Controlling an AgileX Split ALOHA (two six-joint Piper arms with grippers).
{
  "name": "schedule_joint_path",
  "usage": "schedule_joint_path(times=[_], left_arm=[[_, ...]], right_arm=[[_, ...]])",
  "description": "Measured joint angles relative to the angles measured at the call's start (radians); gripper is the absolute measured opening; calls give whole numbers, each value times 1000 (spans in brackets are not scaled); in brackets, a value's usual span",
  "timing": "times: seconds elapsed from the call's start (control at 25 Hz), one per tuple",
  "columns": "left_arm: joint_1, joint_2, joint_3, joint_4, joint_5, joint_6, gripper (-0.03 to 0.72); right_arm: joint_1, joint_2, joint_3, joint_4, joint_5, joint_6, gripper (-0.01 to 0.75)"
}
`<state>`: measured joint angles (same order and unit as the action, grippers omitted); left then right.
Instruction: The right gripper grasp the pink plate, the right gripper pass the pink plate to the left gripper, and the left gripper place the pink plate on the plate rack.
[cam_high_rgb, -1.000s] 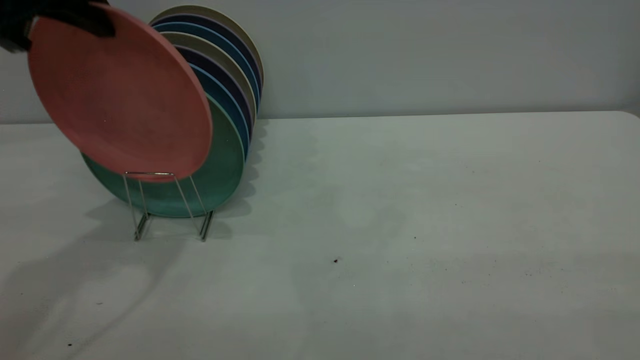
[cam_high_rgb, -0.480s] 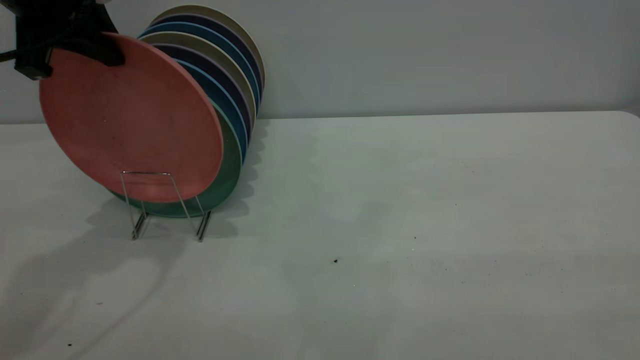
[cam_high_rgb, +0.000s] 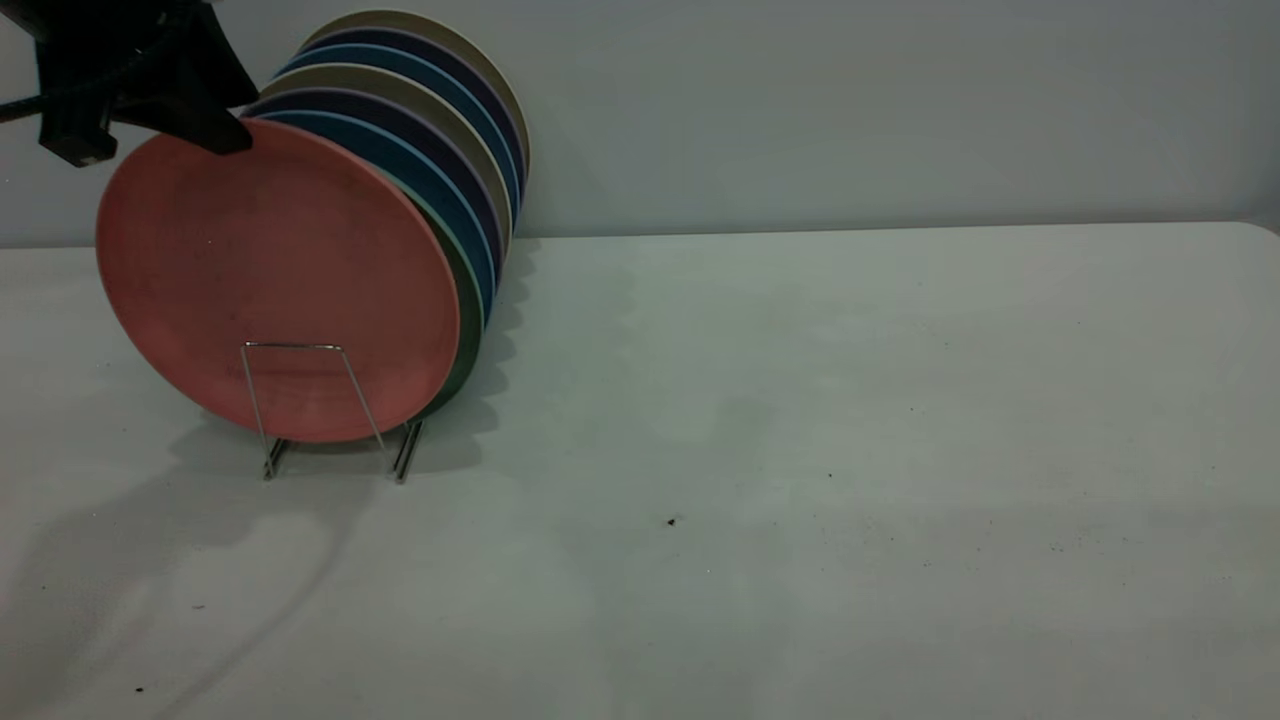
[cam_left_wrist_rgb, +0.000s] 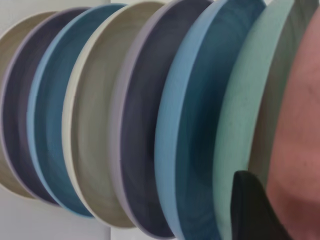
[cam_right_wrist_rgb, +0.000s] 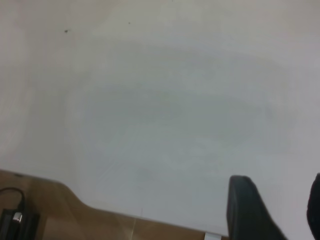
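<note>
At the upper left of the exterior frame, the left hand is releasing the top rim of the pink plate, its fingers opening at the edge. The pink plate is standing nearly upright at the left of the frame, in the front slot of the plate rack, with its lower edge sitting behind the front wire loop and low between the rack's rails. Just behind it, the teal-green plate is showing as a thin edge, followed by the row of blue, dark purple and beige plates leaning toward the upper middle.

Judgement: placing is almost finished and release is the step in hand. To do it well, the left hand should be opening only once the plate's bottom is bearing on the rack, then lifting straight up so the fingers are not dragging the rim forward. The wrist view shows a fingertip sitting between pink and teal plates, so clearance there is tight.

The right hand is parked apart over bare surface, fingers standing apart and holding nothing.
</note>
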<state>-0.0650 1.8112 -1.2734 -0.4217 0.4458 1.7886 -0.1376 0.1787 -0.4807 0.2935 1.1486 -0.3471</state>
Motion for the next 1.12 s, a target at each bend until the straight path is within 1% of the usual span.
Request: schedule_joint_path(times=[0.08, 0.2, 0.6, 0.72, 0.88, 1.04, 1.12], left_arm=[[0, 0, 0, 0, 7, -3, 336], [0, 0, 0, 0, 25, -6, 347], [0, 0, 0, 2, 38, -56, 350], [0, -7, 0, 3, 46, -97, 350], [0, -85, 0, 7, 122, -250, 350], [0, -253, 0, 20, 247, -516, 350], [0, -336, 0, 52, 332, -658, 350]], right_arm=[[0, 0, 0, 0, 0, 0, 314], [0, 0, 0, 0, 0, 0, 314], [0, 0, 0, 0, 0, 0, 314], [0, 0, 0, 0, 0, 0, 314], [0, 0, 0, -24, -1, 15, 314], [2, 0, 1, -86, -5, 94, 314], [27, 0, 1, -123, -7, 133, 314]])
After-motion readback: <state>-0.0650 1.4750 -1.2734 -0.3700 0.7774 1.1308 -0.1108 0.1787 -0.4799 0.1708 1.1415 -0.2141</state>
